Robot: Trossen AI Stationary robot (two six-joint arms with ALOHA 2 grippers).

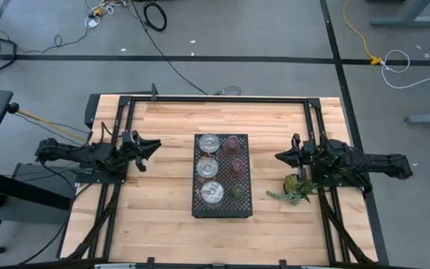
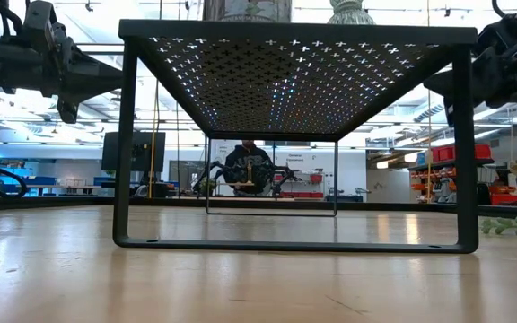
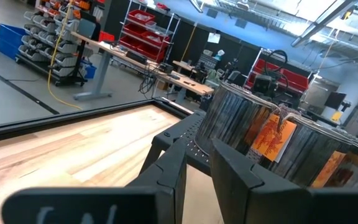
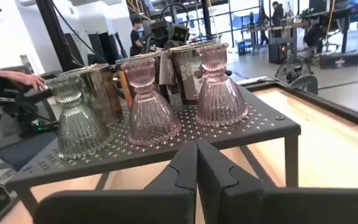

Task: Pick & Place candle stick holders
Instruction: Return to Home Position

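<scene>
Candle stick holders (image 1: 208, 167): all six stand upright on top of the black perforated metal shelf (image 1: 222, 211) in the middle of the pale wooden surface (image 1: 163, 217), in two rows of three.
Silvery row: three silvery glass holders (image 1: 212, 192) line the side of the shelf nearer the left arm.
Coloured row: two pink ribbed vase-shaped glass holders (image 4: 148, 106) and one olive-green ribbed glass holder (image 4: 76, 127) line the side nearer the right arm, the green one at one end of the row.
Left hand (image 1: 155, 146): it hovers over the surface to the left of the shelf, well apart from it. Its fingers (image 3: 169, 177) are a little apart with bare wood showing between them, released and grasping nothing.
Right hand (image 1: 278, 157): it is to the right of the shelf, also well apart from it. Its fingers (image 4: 182, 168) are pressed together, clenched on nothing.
Other thing: a green leafy plant sprig (image 1: 295, 190) lies on the surface just beside the right arm.
Step in hand: the placing looks finished, since no holder is left on the surface. What remains seems to be bringing both arms to their rest pose.
Next move: no grasp is needed. Each arm should fold away from the shelf without swinging toward the holders, and the right arm should keep clear of the sprig.
</scene>
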